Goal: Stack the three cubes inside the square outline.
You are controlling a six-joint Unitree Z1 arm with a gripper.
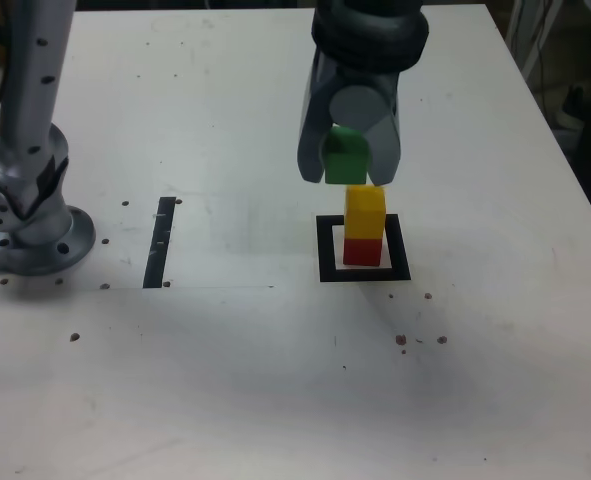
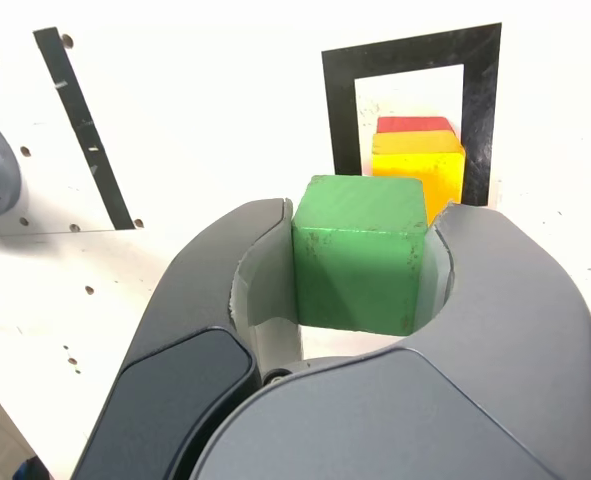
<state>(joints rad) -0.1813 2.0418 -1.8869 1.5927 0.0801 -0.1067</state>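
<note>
Green, scuffed along its edges, the cube (image 2: 359, 255) sits clamped between the fingers (image 2: 465, 250).

Shows a silvery-grey arm (image 1: 37, 70) marked with dark round spots, a thin black cable (image 1: 4, 70) beside it, and a rounded grey base (image 1: 50, 245) with dark recesses. Carries a glossy black wrist housing (image 1: 370, 38) above a grey gripper (image 1: 345, 157) with a paler round face (image 1: 363, 110). Looks charcoal and matte up close, with curved fingers (image 2: 520, 270), lighter inner faces, smooth panels (image 2: 185, 405) outlined by black seams, and a small metallic screw (image 2: 276, 378) between them.
</note>
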